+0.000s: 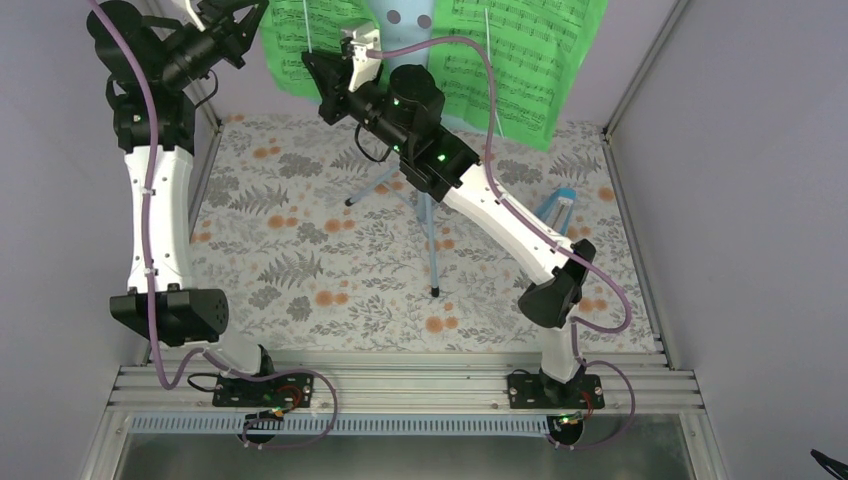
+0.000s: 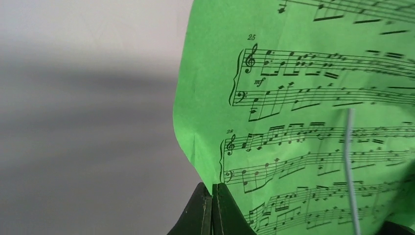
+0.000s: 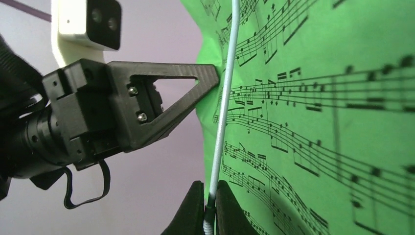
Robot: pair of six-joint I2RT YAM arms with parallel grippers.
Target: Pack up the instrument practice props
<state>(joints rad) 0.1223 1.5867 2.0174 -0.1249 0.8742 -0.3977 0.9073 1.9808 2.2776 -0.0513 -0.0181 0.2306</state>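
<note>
- Left gripper (image 2: 213,205) pinched shut on the left edge of the bright green printed sheet-music pages (image 2: 303,98) at 11 o'clock in the top view. Edge grip likely chosen to peel paper off without creasing.
- Right gripper (image 3: 210,208) clamped on the thin white wire page retainer (image 3: 223,98), just beside that pinch; probably to pull the wire clear and free the sheet.
- Pages spread at 12 o'clock on the desk of the pale blue tripod music stand (image 1: 430,240), upright on the floral mat (image 1: 300,260).
- Small blue wedge-shaped metronome (image 1: 560,208) at 3 o'clock from the stand pole, well apart from both grippers.
- Judgement: early stage, nothing packed yet. Tear risk with the retainer not lifted first.
</note>
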